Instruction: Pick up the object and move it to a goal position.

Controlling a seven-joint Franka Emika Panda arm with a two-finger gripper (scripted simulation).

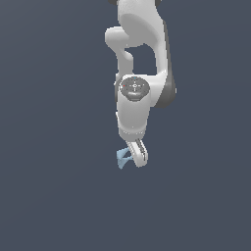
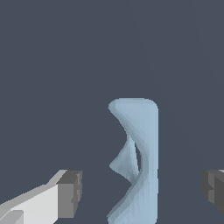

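The pale blue frame [image 2: 140,162] is the thing to pick up. In the wrist view it is seen edge-on, like a tall thin slab with a rounded end. One side is straight and smooth. The other side curves in and out and has a little point sticking out in the middle. A thin dark slit shows where its hole is.

It sits in the space between the two dark grey finger pads [image 2: 70,193]. One pad is on each side of it. There is a clear gap from the frame to each pad, so nothing is touching it. The gripper [image 2: 142,192] is spread wide apart and is not pinching anything.

In the exterior view, the frame [image 1: 121,158] is a small blue shape with pointy corners. It peeks out just beside the gripper [image 1: 138,156], on the exterior view's left of it. The rest of the frame is hidden behind the white finger.

The white robot arm [image 1: 139,59] comes down from the top of the picture, with a round grey joint cap [image 1: 134,88] facing the camera. All around is a plain dark blue-grey floor [image 1: 49,196]. I cannot tell if the frame is lying on the floor or is a little above it.
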